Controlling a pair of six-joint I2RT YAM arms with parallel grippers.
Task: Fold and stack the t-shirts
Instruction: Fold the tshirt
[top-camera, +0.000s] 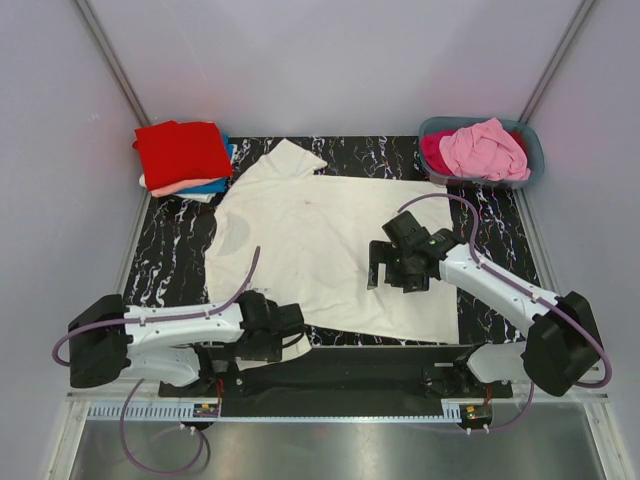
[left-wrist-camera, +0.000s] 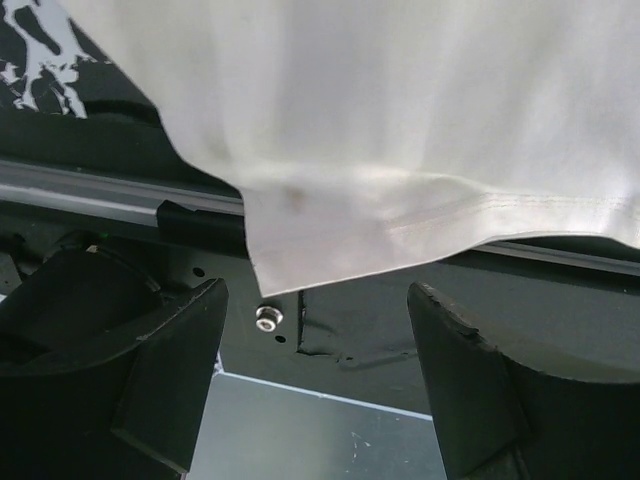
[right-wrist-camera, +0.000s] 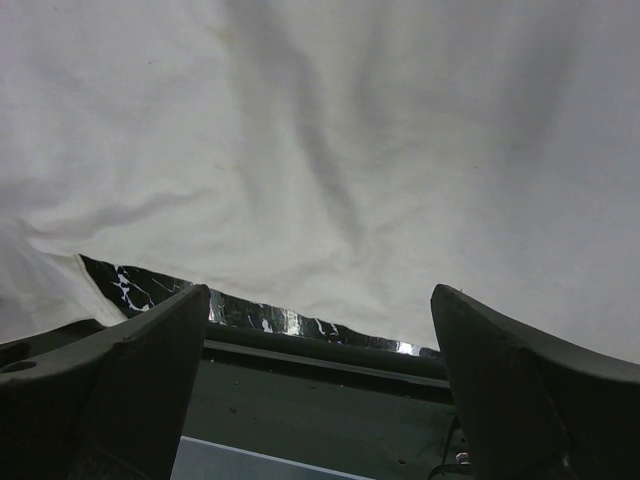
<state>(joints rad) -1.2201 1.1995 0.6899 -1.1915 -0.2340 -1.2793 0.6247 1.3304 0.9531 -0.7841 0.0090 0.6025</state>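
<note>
A large cream t-shirt (top-camera: 320, 235) lies spread flat on the black marbled table (top-camera: 170, 260). My left gripper (top-camera: 288, 332) is open and empty at the shirt's near left hem. In the left wrist view (left-wrist-camera: 315, 375) the hem corner (left-wrist-camera: 300, 250) hangs just ahead of the gap between the fingers. My right gripper (top-camera: 385, 268) is open and empty over the shirt's right half. In the right wrist view (right-wrist-camera: 320, 385) the cream cloth (right-wrist-camera: 330, 150) fills the upper part. A folded stack with a red shirt (top-camera: 182, 150) on top, salmon and blue below, sits at the back left.
A grey-blue tub (top-camera: 530, 160) at the back right holds a pink shirt (top-camera: 485, 148) and a magenta one (top-camera: 435, 152). A black mounting plate (top-camera: 350, 375) and a metal shelf (top-camera: 320, 445) run along the near edge. Grey walls enclose the table.
</note>
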